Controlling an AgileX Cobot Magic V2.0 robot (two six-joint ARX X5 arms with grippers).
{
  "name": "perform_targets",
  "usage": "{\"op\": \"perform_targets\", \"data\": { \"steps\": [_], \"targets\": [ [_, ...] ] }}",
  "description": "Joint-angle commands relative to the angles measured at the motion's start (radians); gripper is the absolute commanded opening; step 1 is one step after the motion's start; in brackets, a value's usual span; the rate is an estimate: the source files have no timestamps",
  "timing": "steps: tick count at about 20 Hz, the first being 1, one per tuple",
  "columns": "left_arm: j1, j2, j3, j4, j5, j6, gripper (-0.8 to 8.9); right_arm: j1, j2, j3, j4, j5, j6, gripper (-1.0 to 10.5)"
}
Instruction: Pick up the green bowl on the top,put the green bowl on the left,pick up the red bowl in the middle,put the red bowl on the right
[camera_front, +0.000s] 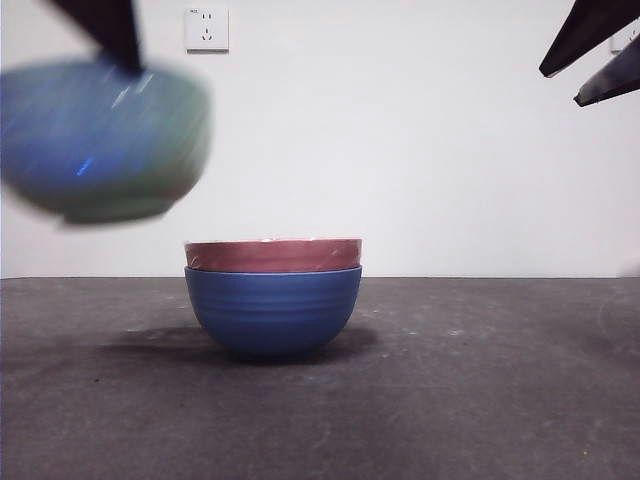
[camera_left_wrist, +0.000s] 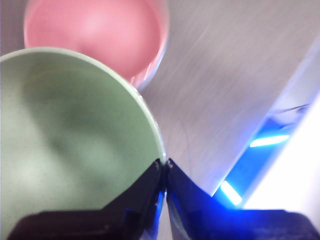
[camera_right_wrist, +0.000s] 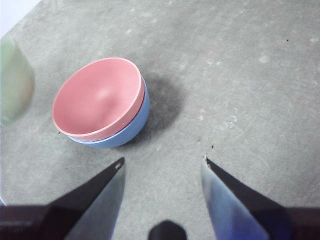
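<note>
The green bowl (camera_front: 105, 140) hangs blurred in the air at the upper left of the front view, well above the table. My left gripper (camera_left_wrist: 164, 165) is shut on its rim; the bowl's inside (camera_left_wrist: 70, 145) fills the lower left of the left wrist view. The red bowl (camera_front: 273, 254) sits nested in the blue bowl (camera_front: 273, 312) at the table's middle. It also shows in the left wrist view (camera_left_wrist: 95, 32) and the right wrist view (camera_right_wrist: 97, 97). My right gripper (camera_right_wrist: 162, 165) is open and empty, high above the table to the right of the stack, seen as black tips (camera_front: 595, 50) at the top right.
The dark grey table (camera_front: 480, 400) stretches to both sides of the stack. A white wall with a socket (camera_front: 206, 29) stands behind. The green bowl shows as a blur (camera_right_wrist: 15, 80) at the right wrist view's edge.
</note>
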Motion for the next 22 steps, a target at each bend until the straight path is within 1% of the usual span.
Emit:
{"op": "perform_targets", "data": {
  "steps": [1, 5, 7, 14, 15, 16, 17, 18, 22],
  "targets": [
    [-0.001, -0.007, -0.111, 0.063, -0.079, -0.089, -0.09, 0.003, 0.001, 0.002, 0.004, 0.000, 0.004, 2.5],
    [-0.002, 0.011, -0.256, 0.262, -0.081, -0.111, -0.09, 0.003, 0.001, 0.002, 0.004, 0.000, 0.011, 2.5],
    [-0.002, 0.033, -0.305, 0.333, -0.081, -0.111, -0.09, 0.003, 0.001, 0.002, 0.004, 0.000, 0.011, 2.5],
    [-0.002, 0.105, -0.331, 0.362, -0.079, -0.112, 0.00, 0.003, 0.001, 0.002, 0.006, -0.001, 0.014, 2.5],
    [-0.002, 0.107, -0.331, 0.358, -0.077, -0.112, 0.17, 0.003, 0.001, 0.002, 0.009, -0.003, 0.015, 2.5],
    [-0.002, 0.107, -0.331, 0.354, -0.077, -0.112, 1.03, 0.006, 0.001, 0.002, 0.013, -0.004, 0.020, 2.5],
    [-0.002, 0.106, -0.331, 0.346, -0.078, -0.113, 2.18, 0.014, 0.001, 0.002, 0.020, -0.005, 0.022, 2.5],
    [-0.001, 0.104, -0.331, 0.333, -0.080, -0.129, 2.91, 0.029, 0.001, 0.003, 0.032, -0.004, 0.023, 2.5],
    [0.005, 0.071, -0.291, 0.276, -0.077, -0.173, 2.93, 0.144, 0.039, 0.077, 0.034, 0.006, 0.017, 2.5]
  ]
}}
